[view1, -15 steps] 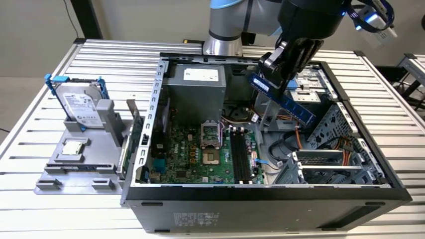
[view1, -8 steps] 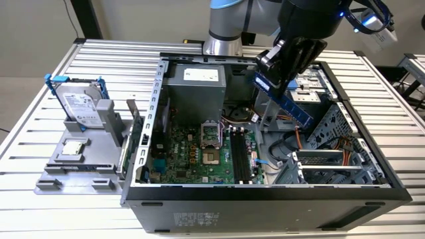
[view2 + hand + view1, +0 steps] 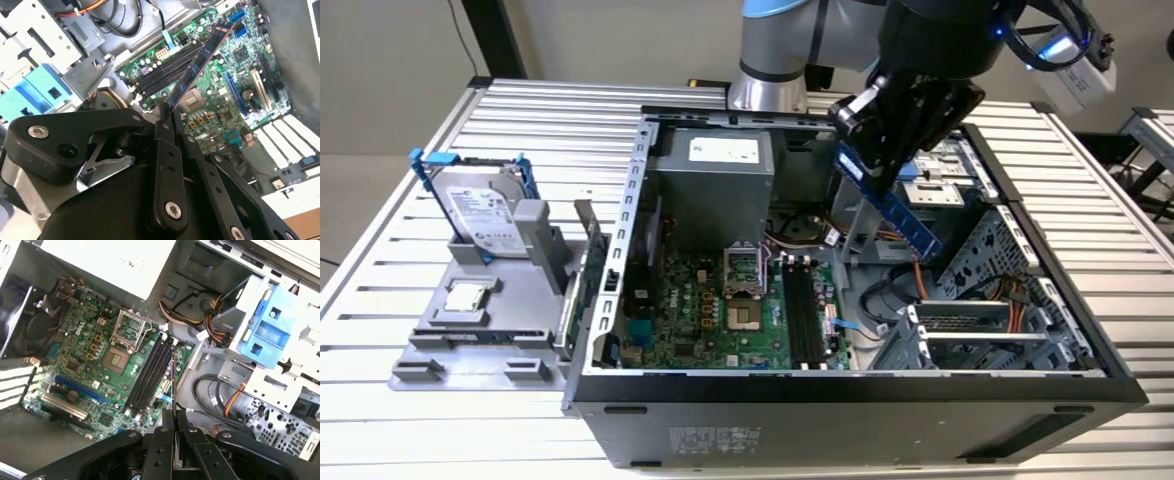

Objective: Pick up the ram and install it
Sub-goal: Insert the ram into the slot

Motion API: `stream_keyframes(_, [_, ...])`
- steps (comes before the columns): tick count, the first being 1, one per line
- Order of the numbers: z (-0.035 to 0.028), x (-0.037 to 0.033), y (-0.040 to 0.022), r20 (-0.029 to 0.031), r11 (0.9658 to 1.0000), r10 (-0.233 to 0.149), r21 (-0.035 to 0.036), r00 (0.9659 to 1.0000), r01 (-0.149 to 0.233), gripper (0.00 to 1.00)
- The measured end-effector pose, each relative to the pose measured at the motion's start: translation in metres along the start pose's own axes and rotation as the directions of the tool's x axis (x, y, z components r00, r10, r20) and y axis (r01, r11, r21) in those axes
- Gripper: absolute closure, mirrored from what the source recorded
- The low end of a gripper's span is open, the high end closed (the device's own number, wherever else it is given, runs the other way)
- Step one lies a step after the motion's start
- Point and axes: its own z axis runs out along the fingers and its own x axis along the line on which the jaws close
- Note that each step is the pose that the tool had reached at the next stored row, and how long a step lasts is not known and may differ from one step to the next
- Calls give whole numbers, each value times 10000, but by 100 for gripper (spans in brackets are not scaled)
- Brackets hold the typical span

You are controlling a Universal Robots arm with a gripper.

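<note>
Blue circuit-board laminate, thin and flat: that is the ram (image 3: 902,207), and I have it in the gripper (image 3: 891,150). The jaws are clamped on its two flat faces partway along its length. The rest of the strip sticks out on both sides.

The ram hangs in the air above the slots, well apart from them and tilted, with one end the nearer one. In the first wrist view I see it edge-on (image 3: 173,385), a thin line running out from the gripper (image 3: 173,416) just beside the slots (image 3: 150,375). In the second wrist view its face (image 3: 200,60) crosses over the slots (image 3: 167,70) beyond the gripper (image 3: 167,114).

I judge it light and stiff but fragile. Held partway along, it could pivot in the pinch if an end catches. The flat faces are the place to grip, clear of the contact edge.

By count: one ram, one gripper, what look like four slots side by side, none filled. Away from the slots, outside the case (image 3: 854,405), a tray (image 3: 420,350) carries one drive (image 3: 487,205) and one chip (image 3: 467,296).
</note>
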Motion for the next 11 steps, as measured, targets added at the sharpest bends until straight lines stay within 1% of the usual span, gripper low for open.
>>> stream_keyframes(2, [0,0,0,9,9994,351,5,9994,-351,100])
stream_keyframes(5, [-1,0,0,22,9962,874,13,9962,-874,100])
stream_keyframes(8, [0,0,0,37,9904,1383,18,9904,-1383,100])
stream_keyframes(11, [0,0,0,51,9821,1884,23,9821,-1884,100])
